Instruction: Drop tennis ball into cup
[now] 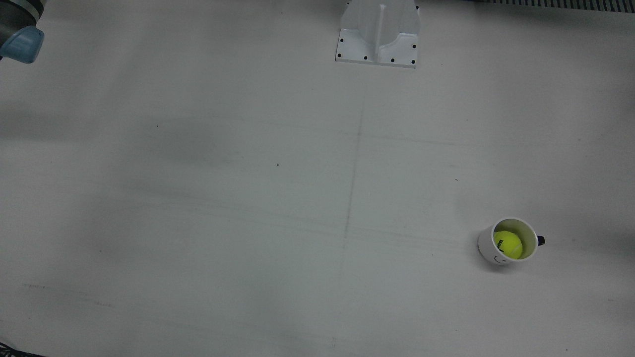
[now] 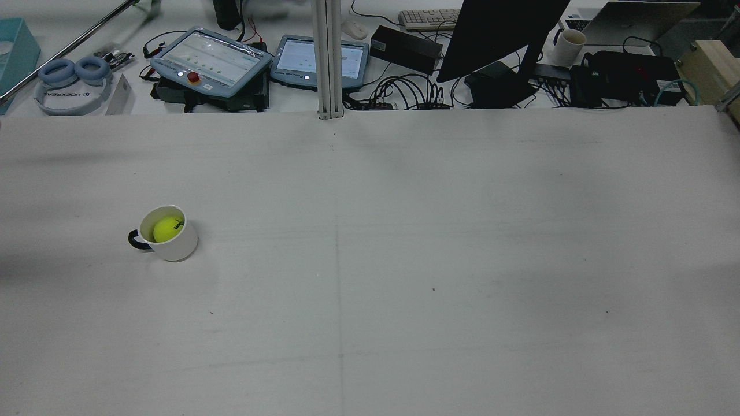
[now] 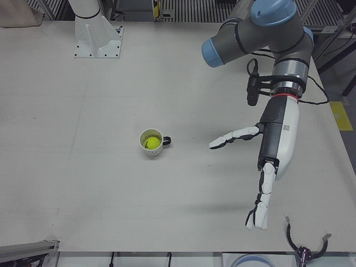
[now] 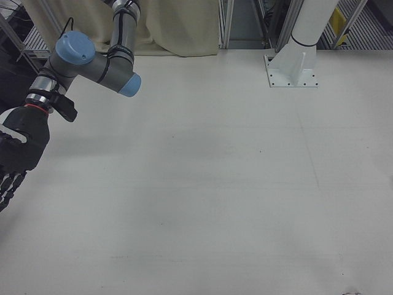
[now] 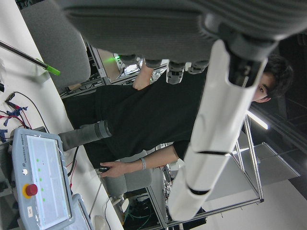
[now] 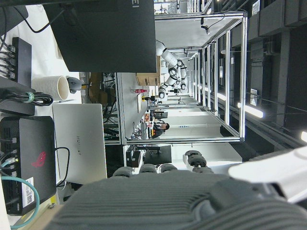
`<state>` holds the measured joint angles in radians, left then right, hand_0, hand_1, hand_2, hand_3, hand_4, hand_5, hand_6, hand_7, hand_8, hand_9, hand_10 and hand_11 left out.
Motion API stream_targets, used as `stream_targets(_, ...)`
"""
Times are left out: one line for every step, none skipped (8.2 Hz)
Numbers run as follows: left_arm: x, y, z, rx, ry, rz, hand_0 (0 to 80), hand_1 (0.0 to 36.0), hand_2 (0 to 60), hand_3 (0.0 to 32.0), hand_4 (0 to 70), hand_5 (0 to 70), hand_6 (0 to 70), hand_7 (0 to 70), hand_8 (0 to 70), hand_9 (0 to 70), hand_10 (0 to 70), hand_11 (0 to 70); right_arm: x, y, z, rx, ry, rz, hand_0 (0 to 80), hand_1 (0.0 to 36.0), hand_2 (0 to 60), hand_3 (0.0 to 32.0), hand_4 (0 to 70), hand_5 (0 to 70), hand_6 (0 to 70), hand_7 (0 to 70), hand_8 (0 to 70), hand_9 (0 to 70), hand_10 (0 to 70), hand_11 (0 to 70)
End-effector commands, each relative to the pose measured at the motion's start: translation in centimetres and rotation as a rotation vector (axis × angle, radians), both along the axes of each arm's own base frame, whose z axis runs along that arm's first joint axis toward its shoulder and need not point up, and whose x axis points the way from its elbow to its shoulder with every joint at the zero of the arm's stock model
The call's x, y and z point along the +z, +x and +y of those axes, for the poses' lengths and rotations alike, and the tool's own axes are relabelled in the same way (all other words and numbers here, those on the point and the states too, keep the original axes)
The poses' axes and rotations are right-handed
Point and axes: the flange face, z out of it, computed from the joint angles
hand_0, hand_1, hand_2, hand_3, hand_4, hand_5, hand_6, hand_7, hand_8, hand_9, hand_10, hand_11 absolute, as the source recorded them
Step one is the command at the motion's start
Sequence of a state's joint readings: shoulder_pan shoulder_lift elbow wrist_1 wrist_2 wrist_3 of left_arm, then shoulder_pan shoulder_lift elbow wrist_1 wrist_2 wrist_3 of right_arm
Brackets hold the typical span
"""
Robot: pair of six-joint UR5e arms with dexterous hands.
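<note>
A yellow tennis ball (image 1: 508, 244) lies inside a white cup (image 1: 488, 244) with a dark handle, standing upright on the table. Ball (image 2: 167, 228) and cup (image 2: 176, 245) show at the left of the rear view, and the ball (image 3: 151, 143) in the cup (image 3: 156, 149) in the left-front view. My left hand (image 3: 276, 142) is open and empty, fingers spread, raised to the right of the cup in that view, well apart from it. My right hand (image 4: 17, 153) is at the left edge of the right-front view, far from the cup, holding nothing, fingers apart.
A white arm pedestal (image 1: 378, 34) stands at the far edge of the table. Beyond the table's other edge lie teach pendants (image 2: 211, 58), a monitor (image 2: 497, 29), cables and a second white cup (image 2: 566, 46).
</note>
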<state>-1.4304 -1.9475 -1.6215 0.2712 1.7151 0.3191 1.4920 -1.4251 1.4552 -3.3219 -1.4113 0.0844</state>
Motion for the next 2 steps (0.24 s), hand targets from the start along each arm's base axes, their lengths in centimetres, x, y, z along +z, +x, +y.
stream_targets(0.4,-0.7,0.0,-0.011,-0.009,0.003,69.8,36.0,14.4,0.0,0.0,7.1,1.2,14.5,0.0,1.5,0.0,1.0,0.0,0.0,0.0,0.001,0.0,0.0,0.0,0.0,0.0,0.0,0.0,0.0,0.0,0.0,0.0,0.0,0.0,0.0)
stream_targets(0.7,-2.0,0.3,-0.029,-0.02,0.003,69.6,36.0,13.3,0.0,0.0,6.2,0.0,15.4,0.0,1.6,0.0,1.0,0.0,0.0,0.0,0.001,0.0,0.0,0.0,0.0,0.0,0.0,0.0,0.0,0.0,0.0,0.0,0.0,0.0,0.0)
